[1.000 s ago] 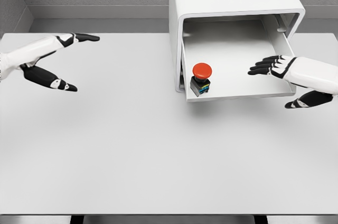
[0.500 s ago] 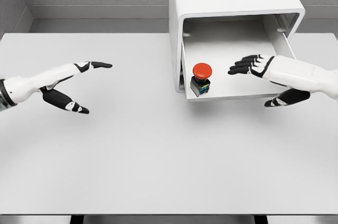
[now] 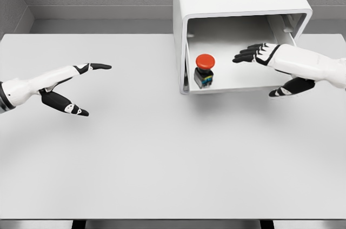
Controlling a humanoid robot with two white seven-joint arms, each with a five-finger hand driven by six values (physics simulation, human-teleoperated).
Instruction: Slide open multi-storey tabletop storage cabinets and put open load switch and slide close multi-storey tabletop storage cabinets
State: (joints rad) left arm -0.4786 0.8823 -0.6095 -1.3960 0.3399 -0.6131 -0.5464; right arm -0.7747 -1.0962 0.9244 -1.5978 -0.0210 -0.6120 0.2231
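Drawer (image 3: 238,80) slides further in with switch (image 3: 204,70) inside; right hand (image 3: 267,67), fingers apart, pushes it; closing underway.

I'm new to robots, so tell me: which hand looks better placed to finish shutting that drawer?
Likely the right hand: it is at the drawer holding the red switch, thumb at its front edge. The left hand hovers open, far off over the table.

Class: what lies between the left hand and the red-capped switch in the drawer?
Head view: bare white tabletop, then the white cabinet's left wall, separate left hand from red-capped switch.
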